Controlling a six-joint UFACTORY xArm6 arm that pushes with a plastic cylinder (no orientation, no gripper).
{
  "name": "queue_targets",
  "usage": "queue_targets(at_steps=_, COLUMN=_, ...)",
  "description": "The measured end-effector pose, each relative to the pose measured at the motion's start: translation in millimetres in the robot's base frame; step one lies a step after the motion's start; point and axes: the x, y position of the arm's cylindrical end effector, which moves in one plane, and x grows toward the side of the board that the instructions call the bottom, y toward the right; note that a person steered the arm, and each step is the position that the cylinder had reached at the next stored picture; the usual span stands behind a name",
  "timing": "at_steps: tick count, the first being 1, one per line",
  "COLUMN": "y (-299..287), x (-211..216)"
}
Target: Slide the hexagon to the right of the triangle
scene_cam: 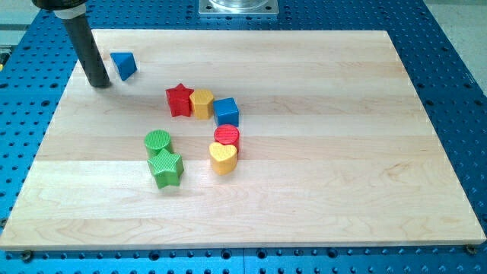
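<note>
My tip (100, 84) rests on the desk (319, 190) just left of the blue triangle (124, 65) near the view's top-left corner, well apart from the yellow hexagon (202, 103), which sits wedged between the red star (179, 100) and the blue cube (226, 111), so I judge the push has not begun. Next I must swing round to the hexagon's far right side and nudge it left and upward without dragging its neighbours. There is no pincer, only the rod, whose top is cut off.
</note>
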Motion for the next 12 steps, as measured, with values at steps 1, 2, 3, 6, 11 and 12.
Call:
queue_targets(at_steps=1, y=30.3, x=-12.6)
queue_targets(at_steps=2, y=49.1, x=-47.1)
queue_targets(at_steps=3, y=50.3, x=-72.1)
queue_targets(at_steps=6, y=204.1, x=24.7)
queue_targets(at_steps=11, y=189.6, x=39.3)
queue_targets(at_steps=12, y=188.0, x=2.9)
